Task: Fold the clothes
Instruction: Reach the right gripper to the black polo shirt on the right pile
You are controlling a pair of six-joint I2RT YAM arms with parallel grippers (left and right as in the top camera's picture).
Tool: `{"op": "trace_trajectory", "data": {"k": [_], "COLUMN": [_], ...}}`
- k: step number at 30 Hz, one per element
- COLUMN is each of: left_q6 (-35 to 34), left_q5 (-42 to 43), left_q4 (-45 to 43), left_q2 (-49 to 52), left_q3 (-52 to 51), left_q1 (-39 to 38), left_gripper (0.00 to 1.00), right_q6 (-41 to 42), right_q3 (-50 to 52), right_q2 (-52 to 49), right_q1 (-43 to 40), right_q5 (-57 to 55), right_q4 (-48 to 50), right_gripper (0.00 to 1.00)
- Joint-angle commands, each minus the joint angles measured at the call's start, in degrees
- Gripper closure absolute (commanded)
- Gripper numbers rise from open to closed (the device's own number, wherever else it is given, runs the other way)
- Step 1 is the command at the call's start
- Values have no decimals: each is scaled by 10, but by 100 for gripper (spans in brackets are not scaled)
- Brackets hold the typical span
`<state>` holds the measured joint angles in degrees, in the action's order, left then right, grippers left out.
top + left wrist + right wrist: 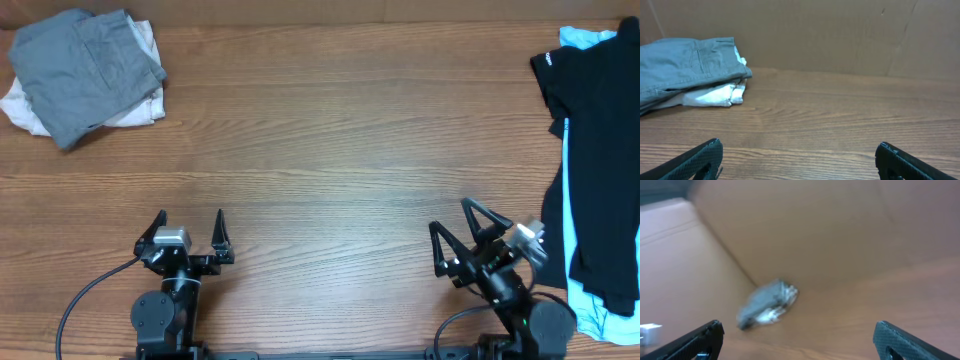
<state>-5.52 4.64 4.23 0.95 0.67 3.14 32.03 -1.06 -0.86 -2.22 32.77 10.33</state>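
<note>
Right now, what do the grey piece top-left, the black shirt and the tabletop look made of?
Grey piece: woven, cotton-like cloth, matte; seams and stitching show. Black shirt: probably soft knit, matte, drapes limply. Tabletop: wood or wood-look laminate, grain lines, slight sheen.

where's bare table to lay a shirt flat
The middle of the table is bare, from the grey pile far left to the black shirt at right, ahead of the left gripper and right gripper. Crowded along the right edge: black shirt over a blue shirt.
</note>
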Motion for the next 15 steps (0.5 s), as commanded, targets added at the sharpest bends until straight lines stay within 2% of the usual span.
{"op": "trace_trajectory", "data": {"k": [1, 5, 10, 15], "left_q6": [13, 13, 13, 13], "left_q5": [-2, -2, -2, -2], "left_q4": [-2, -2, -2, -2], "left_q2": [-7, -7, -7, -7], "left_q3": [-4, -4, -4, -4], "left_q1": [4, 4, 4, 4], "left_gripper": [0, 0, 0, 0], "right_q6": [57, 26, -48, -144], "right_q3": [6, 3, -47, -148], "right_q2": [6, 6, -11, -98], "right_q1": [0, -1, -1, -1], "right_q5": [40, 28, -28, -78], "right_q4": [102, 194, 163, 113], "right_gripper": [0, 0, 0, 0]}}
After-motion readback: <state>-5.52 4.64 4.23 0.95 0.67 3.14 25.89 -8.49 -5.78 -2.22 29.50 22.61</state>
